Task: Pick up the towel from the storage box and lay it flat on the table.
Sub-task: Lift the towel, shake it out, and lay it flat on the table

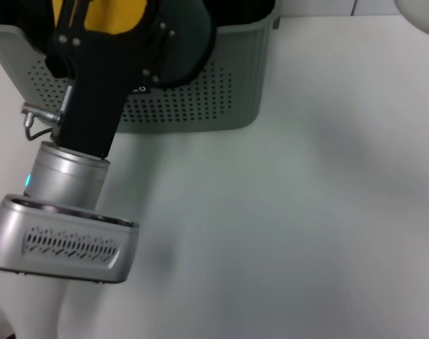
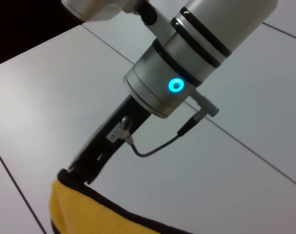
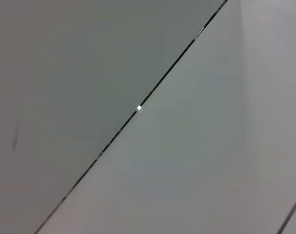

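My left gripper (image 1: 101, 18) reaches over the front rim of the sage-green storage box (image 1: 200, 99) at the back left of the white table (image 1: 285, 233). It is shut on the towel (image 1: 119, 14), whose yellow face shows between the black gripper parts. The towel's dark green face (image 1: 189, 46) hangs over the box's front wall. In the left wrist view a black gripper (image 2: 65, 176) meets the yellow towel (image 2: 84, 212) at its black-trimmed corner. The right gripper is out of view.
My left arm's silver forearm (image 1: 66, 180) crosses the table's left front. A pale rounded shape (image 1: 422, 14) sits at the top right corner. The right wrist view shows only white panels with a dark seam (image 3: 138, 108).
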`<action>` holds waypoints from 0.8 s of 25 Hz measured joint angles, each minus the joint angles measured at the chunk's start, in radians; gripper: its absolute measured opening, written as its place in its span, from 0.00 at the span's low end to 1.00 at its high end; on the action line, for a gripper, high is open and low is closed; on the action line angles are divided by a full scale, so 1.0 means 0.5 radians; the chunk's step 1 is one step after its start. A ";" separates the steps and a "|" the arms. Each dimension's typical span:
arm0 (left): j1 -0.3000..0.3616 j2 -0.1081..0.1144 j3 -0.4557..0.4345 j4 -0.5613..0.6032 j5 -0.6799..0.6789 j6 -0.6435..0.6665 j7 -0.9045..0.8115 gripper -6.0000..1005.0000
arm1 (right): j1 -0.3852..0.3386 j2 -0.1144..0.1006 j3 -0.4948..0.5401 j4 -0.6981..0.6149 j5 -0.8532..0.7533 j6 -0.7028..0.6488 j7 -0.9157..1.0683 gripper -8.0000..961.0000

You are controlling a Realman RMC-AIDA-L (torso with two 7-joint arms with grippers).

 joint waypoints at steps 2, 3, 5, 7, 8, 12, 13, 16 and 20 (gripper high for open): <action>0.028 0.000 0.006 0.000 0.013 0.029 0.020 0.68 | -0.001 0.000 0.003 0.000 -0.005 -0.015 0.000 0.08; 0.048 0.000 0.010 0.000 0.022 0.057 0.027 0.68 | -0.003 0.000 0.008 0.001 -0.007 -0.026 0.000 0.08; 0.079 0.000 0.016 0.000 0.026 0.103 0.029 0.68 | -0.003 0.000 0.012 0.010 -0.012 -0.031 0.000 0.08; 0.104 0.000 0.023 0.002 0.027 0.126 0.028 0.68 | -0.013 0.000 0.016 0.014 -0.013 -0.031 -0.002 0.08; 0.109 0.000 0.027 0.004 0.027 0.127 0.025 0.68 | -0.021 0.000 0.018 0.013 -0.014 -0.031 -0.005 0.08; 0.130 0.000 0.057 0.013 0.028 0.122 0.009 0.67 | -0.042 0.000 0.026 -0.003 -0.014 -0.032 -0.012 0.09; 0.133 0.000 0.060 0.014 0.028 0.121 0.009 0.67 | -0.043 0.000 0.030 -0.004 -0.014 -0.032 -0.012 0.09; 0.137 0.000 0.073 0.015 0.029 0.118 0.008 0.61 | -0.049 0.000 0.036 -0.007 -0.014 -0.031 -0.008 0.09; 0.141 0.000 0.116 0.018 0.029 0.110 0.008 0.49 | -0.053 0.000 0.037 -0.008 -0.014 -0.026 -0.005 0.09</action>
